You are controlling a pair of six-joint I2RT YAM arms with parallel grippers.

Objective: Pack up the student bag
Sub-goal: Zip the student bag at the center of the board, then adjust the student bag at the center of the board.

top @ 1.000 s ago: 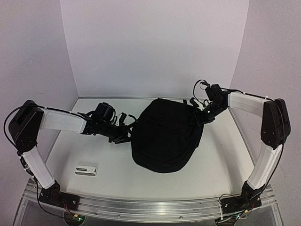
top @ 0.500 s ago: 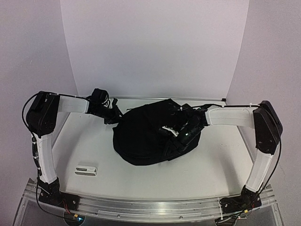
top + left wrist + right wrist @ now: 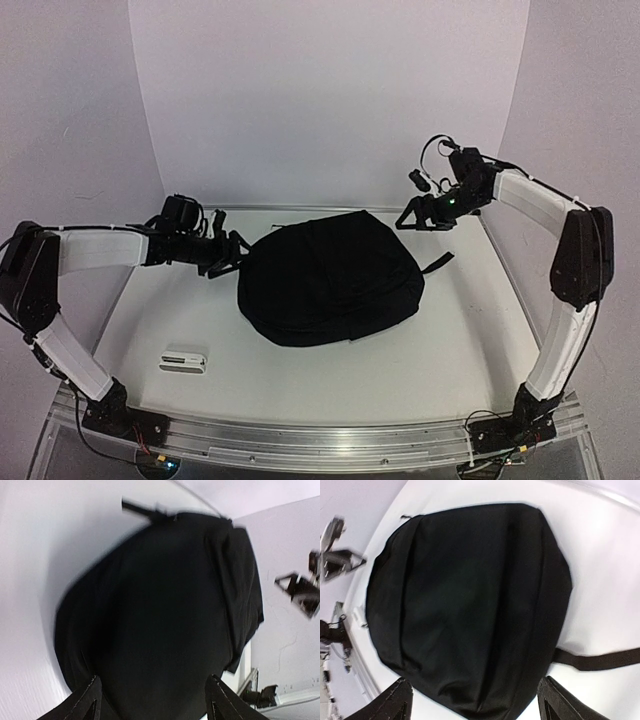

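Your student bag (image 3: 325,290) is soft and floppy.
It lies flat on the table (image 3: 480,330). The left gripper (image 3: 228,254) beside it and the right gripper (image 3: 412,218) behind it are spread, empty. Pinch its strap (image 3: 437,264).

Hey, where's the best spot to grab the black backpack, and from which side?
Likely the webbing strap poking out of the student bag's right edge: it is narrow enough to pinch, while the body is a broad, rounded mound. Come down from the right side with the right end effector, which hangs open nearest it.
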